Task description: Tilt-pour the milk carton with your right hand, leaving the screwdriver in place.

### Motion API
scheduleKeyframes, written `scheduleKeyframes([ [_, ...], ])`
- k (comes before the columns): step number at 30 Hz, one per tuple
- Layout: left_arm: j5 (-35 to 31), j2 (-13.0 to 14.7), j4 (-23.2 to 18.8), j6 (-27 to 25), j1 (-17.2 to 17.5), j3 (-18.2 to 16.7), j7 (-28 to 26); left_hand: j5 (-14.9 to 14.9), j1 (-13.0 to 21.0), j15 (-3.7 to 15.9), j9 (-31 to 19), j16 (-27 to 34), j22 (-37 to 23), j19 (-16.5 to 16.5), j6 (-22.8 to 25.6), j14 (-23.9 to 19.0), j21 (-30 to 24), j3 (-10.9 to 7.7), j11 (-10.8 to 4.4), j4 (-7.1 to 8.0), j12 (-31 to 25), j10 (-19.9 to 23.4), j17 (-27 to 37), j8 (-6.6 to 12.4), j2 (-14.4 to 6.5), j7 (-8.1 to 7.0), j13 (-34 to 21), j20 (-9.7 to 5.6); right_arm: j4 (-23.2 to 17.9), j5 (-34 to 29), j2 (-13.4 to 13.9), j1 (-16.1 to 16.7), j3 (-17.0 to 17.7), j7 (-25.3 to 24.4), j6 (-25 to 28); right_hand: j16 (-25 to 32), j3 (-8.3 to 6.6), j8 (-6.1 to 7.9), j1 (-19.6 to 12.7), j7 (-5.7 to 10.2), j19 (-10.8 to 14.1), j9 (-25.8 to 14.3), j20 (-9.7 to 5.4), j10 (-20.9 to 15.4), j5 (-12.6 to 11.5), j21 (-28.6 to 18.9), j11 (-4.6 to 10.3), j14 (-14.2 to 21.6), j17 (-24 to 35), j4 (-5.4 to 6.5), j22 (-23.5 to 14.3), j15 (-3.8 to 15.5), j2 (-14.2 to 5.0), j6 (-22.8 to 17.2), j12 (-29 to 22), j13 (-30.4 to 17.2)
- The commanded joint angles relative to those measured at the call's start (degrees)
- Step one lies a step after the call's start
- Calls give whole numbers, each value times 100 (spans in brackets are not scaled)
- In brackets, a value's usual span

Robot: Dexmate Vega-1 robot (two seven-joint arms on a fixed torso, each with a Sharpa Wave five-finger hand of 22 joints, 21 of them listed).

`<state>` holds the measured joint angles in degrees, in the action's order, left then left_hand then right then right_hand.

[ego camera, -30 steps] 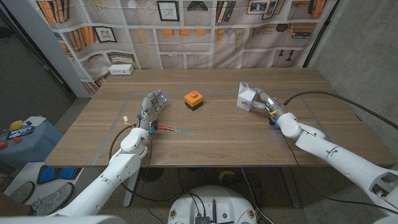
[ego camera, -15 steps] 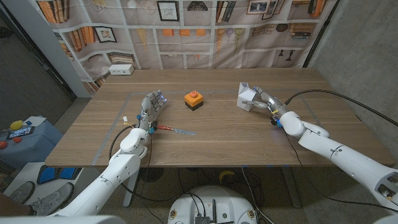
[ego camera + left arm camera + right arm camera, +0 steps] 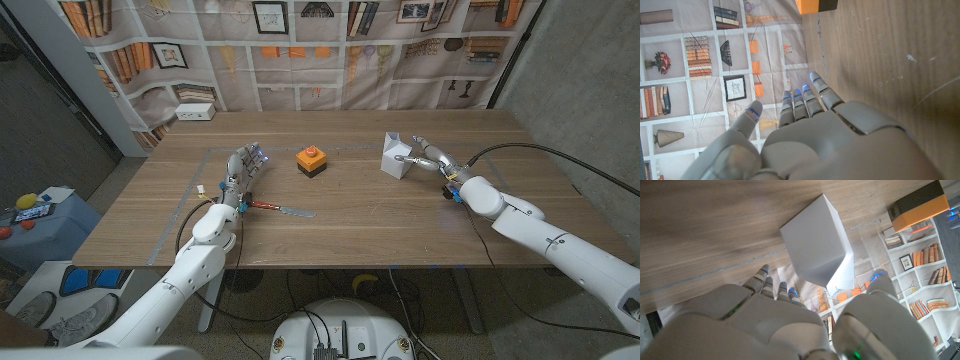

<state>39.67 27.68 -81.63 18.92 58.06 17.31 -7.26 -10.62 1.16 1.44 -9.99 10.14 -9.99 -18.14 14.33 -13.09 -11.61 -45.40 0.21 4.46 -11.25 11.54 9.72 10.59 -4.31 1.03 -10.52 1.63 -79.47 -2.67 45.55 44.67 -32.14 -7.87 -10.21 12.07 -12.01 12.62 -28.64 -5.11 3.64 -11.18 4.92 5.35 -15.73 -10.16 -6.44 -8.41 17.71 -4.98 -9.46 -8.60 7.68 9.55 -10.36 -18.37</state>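
The milk carton (image 3: 396, 157) stands upright on the far right part of the table (image 3: 380, 225). A second ago it already stood upright, with the right hand (image 3: 432, 161) at it; now the hand has drawn back to the right, so only the fingertips (image 3: 407, 158) sit at the carton's side. In the right wrist view the carton (image 3: 818, 241) stands just clear of the spread fingers (image 3: 765, 282), so the hand looks open and holding nothing. I judge the tilt-pour done and the carton set down, with only the withdrawal left.

The screwdriver (image 3: 280, 208) lies on the near left part of the table, just beside the left hand (image 3: 241, 172), where it lay before. That hand stands with fingers apart and upward, gripping nothing. An orange and black box (image 3: 311, 160) sits near the middle, between the two hands and well apart from the carton. Nothing stands in the right arm's way back.
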Motion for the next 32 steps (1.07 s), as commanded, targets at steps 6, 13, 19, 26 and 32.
scheduleKeyframes([
  [6, -143, -29, 313, 99, -314, 69, 130, -16, 25, 7, -30, -28, -10, 26, -4, 95, 42, -55, -4, -32, 42, -96, 6, -4, -374, -17, -12, -25, 78, 817, -84, 197, 439, 147, -575, 3, 122, -1, 271, -56, -16, 12, -67, -8, -46, -35, 69, -53, 29, 102, -29, 72, -14, 360, -57, 58],
  [13, -385, 50, 261, 50, -382, 123, -28, -13, 59, -14, -29, -61, -9, 175, -130, 311, 83, -80, -7, -103, 92, -317, -2, -38, -371, -56, -10, -49, 386, 1194, -252, 88, 512, 390, -777, 26, 184, 7, 405, -109, 54, 29, -132, -60, -60, -68, 111, -11, 22, 156, -26, 133, -27, 239, -83, 122],
  [19, -482, -77, 408, 247, -468, 141, -91, -10, 71, -15, -28, -70, -8, 260, -192, 422, 99, -86, -14, -136, 89, -385, -4, -45, -374, -74, -9, -65, 542, 1304, -313, 12, 528, 472, -841, 43, 224, 13, 526, -113, 121, 43, -180, -151, -68, -90, 159, 26, 13, 216, -24, 174, -79, 122, -113, 185],
  [26, -439, -178, 732, 369, -625, 188, 115, -6, 99, -29, -28, -58, -8, 266, -205, 466, 89, -78, -6, -185, 74, -392, -7, -39, -392, -74, -8, -61, 760, 1509, -413, -68, 554, 615, -979, 76, 276, 21, 632, -120, 219, 57, -210, -344, -76, -113, 193, 134, -14, 256, -22, 220, -102, -21, -170, 262],
  [32, -426, -254, 811, 357, -663, 196, 47, -2, 112, -19, -29, -30, -8, 246, -172, 437, 73, -70, -9, -212, 53, -369, -6, -19, -405, -52, -7, -59, 784, 1648, -409, -78, 581, 691, -869, 92, 292, 31, 688, -154, 280, 62, -222, -414, -82, -124, 187, 197, -32, 284, -21, 238, -143, -127, -181, 309],
])
